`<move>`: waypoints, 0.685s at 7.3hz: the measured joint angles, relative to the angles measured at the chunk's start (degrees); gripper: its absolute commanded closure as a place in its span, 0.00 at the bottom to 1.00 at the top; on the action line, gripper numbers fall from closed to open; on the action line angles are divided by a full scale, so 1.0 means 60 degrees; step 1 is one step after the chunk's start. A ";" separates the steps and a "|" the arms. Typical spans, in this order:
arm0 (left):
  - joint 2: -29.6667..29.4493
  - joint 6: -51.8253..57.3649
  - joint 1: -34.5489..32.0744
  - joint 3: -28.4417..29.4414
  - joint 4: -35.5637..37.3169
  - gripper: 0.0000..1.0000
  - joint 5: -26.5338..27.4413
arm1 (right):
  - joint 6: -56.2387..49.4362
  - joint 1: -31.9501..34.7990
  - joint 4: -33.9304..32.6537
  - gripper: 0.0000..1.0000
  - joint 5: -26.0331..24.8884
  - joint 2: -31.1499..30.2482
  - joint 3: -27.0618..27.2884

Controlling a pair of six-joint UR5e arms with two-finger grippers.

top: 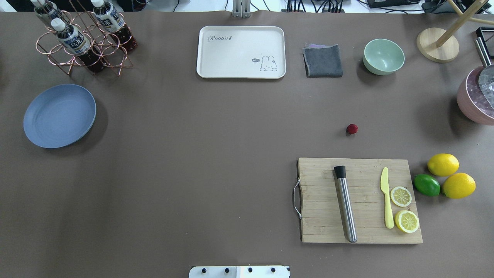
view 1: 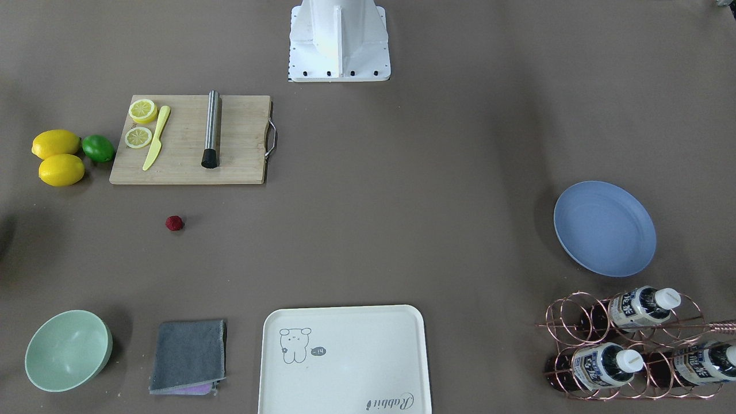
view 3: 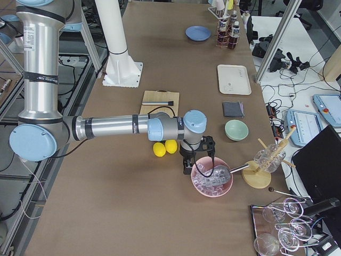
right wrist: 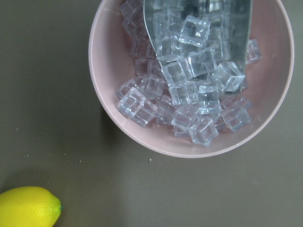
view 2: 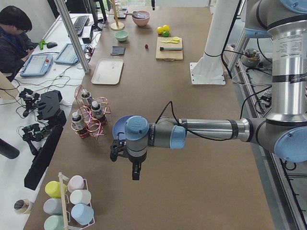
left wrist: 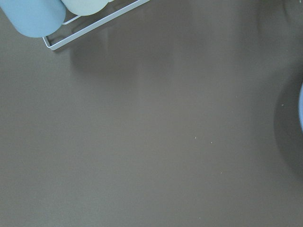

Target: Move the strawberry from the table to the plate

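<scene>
Left gripper [view 2: 136,173]: seen only in the side view, hung fingers-down over the wide matte grey-brown table [top: 193,154], near the round periwinkle-blue plate [top: 59,116]. Its opening cannot be told.

Right gripper [view 3: 187,167]: also seen only from the side, hung just above the near rim of a pink bowl [right wrist: 100,75]. Its opening cannot be told either.

The tiny dark red bumpy strawberry [top: 351,129] is found on the table, apart from everything. It lies between the wooden cutting board [top: 320,200] and the folded grey cloth [top: 323,61], well apart from the plate.

A broad band of bare table is seen between strawberry and plate.

The pink bowl is heaped with clear ice cubes [right wrist: 199,90]. A copper wire rack [top: 83,58] with bottles is set just beyond the plate.
</scene>
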 measured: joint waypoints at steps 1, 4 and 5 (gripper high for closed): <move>0.0000 0.0006 0.0016 0.0006 0.0003 0.02 0.0088 | 0.0000 0.0000 -0.0002 0.00 -0.0010 0.0014 0.0004; -0.0067 -0.0034 0.0045 -0.0016 0.0049 0.02 0.0067 | -0.0001 0.0000 -0.0014 0.00 -0.0043 0.0015 -0.0022; -0.0090 -0.0030 0.0048 -0.0032 0.0009 0.02 0.0051 | -0.0004 0.0000 -0.0014 0.00 -0.0044 0.0012 -0.0027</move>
